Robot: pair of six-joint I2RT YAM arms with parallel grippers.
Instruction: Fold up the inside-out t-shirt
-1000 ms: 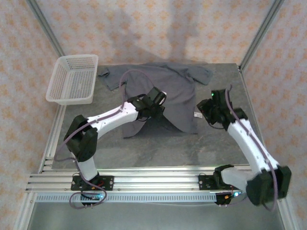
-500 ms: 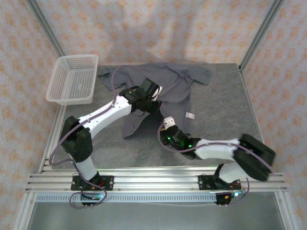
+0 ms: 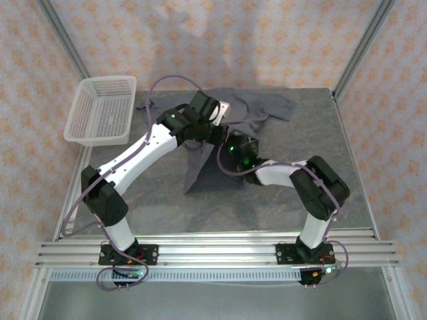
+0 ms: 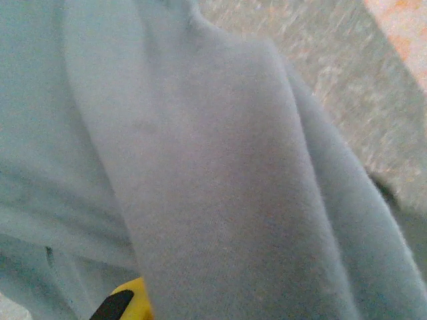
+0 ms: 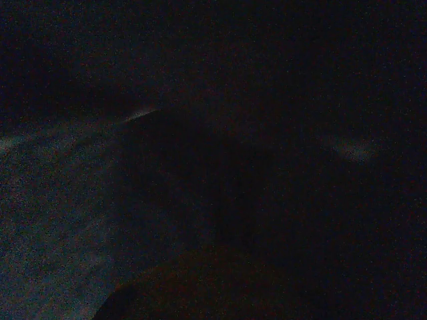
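Table: grey top, white mesh basket at the far-left corner, well apart from the work.

The inside-out t-shirt sits far-centre, not flat. One sleeve sticks out far-right and another bit of fabric far-left by the basket. The body is bunched in the middle, with a narrower tail running toward the near-left. Long axis is roughly far-right to near-left.

Both arms reach into the bunched middle. The left gripper comes in from the left over the far part of the shirt. The right gripper sits just beside it on the near-right side, with that arm doubled back on itself.

Left: jaws closed. On the left wrist cam, grey cloth drapes right across the lens and only a yellow-black fingertip pokes out underneath. I read that as pinching shirt fabric.

Right: jaws closed too. The right wrist cam is near black with a faint cloth-like texture on one side, so it's probably pressed into or under the shirt. Can't tell whether it has cloth.

Relation that matters: both grippers are together at the far middle, and the loose tail lies near-left of them, on the left arm's side. The free sleeve lies far-right, closer to the right gripper.

My read is mid-fold, nothing squared up yet. The risk is that the right jaws closed on nothing, so one-sided drag would skew the tail.
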